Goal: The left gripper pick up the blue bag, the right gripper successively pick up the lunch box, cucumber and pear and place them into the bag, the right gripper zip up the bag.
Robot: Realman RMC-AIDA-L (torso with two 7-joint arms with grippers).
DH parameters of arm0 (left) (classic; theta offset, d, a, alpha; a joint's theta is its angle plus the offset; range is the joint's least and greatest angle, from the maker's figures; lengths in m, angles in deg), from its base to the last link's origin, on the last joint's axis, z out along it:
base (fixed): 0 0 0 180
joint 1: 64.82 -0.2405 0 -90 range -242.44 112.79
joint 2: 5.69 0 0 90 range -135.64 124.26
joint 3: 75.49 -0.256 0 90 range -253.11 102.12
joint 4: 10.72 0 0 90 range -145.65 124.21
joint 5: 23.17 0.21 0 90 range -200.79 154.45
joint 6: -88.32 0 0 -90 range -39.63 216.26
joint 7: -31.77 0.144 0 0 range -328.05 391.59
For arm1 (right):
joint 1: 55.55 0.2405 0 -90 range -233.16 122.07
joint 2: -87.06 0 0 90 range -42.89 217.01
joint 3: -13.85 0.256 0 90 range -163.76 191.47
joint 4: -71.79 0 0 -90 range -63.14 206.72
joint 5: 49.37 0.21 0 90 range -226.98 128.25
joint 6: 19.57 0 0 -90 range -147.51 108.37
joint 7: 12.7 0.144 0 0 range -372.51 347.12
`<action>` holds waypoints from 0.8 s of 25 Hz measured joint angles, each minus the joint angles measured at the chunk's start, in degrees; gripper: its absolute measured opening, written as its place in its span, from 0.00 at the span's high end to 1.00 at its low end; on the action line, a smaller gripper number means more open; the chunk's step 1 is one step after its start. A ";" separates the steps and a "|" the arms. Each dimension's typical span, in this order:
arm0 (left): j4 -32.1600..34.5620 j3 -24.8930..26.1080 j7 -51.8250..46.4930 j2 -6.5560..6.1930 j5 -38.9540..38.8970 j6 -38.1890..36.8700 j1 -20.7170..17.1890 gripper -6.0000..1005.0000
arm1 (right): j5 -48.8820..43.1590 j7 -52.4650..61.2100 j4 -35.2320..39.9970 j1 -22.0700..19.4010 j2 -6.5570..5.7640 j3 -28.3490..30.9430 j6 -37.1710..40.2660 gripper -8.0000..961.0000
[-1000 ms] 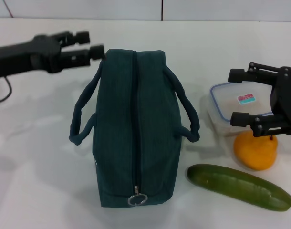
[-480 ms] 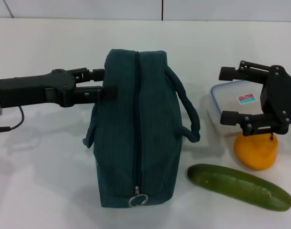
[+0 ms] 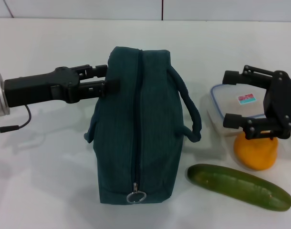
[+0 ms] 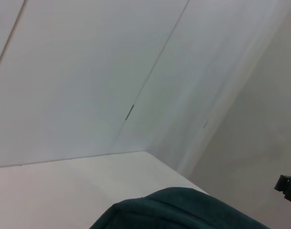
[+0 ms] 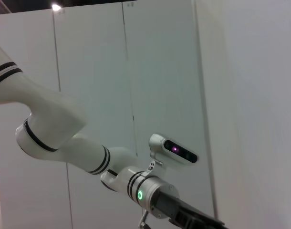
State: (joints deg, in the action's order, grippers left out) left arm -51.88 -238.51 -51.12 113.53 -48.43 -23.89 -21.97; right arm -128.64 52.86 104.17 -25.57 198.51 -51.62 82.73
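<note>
The blue bag [image 3: 138,129] stands upright on the white table, zipper shut, with its ring pull [image 3: 135,197] at the near end. My left gripper [image 3: 106,78] reaches in from the left, and its fingers stand apart around the upper part of the bag's left handle, against the bag's side. The bag's top edge [image 4: 183,210] also shows in the left wrist view. My right gripper [image 3: 230,98] hovers open over the lunch box [image 3: 241,107] and the pear [image 3: 255,152]. The cucumber [image 3: 238,187] lies at the near right.
The bag's right handle [image 3: 191,114] loops out toward the lunch box. A cable [image 3: 16,125] trails from the left arm over the table. The left arm with its green light [image 5: 140,194] appears in the right wrist view.
My left gripper has come down and right to the bag's left handle. The bag's far end has shifted slightly right. My right gripper has drifted a little and stays open.
</note>
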 joint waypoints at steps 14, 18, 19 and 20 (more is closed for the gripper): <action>3.27 -0.02 4.23 0.04 -0.45 2.53 0.52 0.52 | -0.19 -0.65 -0.58 -4.28 0.75 1.72 -1.06 0.08; 5.92 -0.01 7.15 0.06 -1.54 3.56 0.30 0.65 | -0.11 -0.70 -0.88 -6.42 1.73 3.01 -3.38 0.08; 6.64 -0.01 8.61 0.06 -1.76 3.69 0.07 0.67 | -0.11 -0.70 -1.16 -6.87 2.02 3.69 -3.81 0.08; 7.16 -0.01 9.91 0.05 -2.22 3.81 -0.10 0.68 | -0.09 -0.77 -1.74 -7.23 2.36 4.78 -4.02 0.08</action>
State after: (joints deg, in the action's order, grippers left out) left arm -44.72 -238.53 -41.22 113.58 -50.66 -20.08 -22.07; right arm -128.73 52.09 102.43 -32.80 200.88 -46.84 78.71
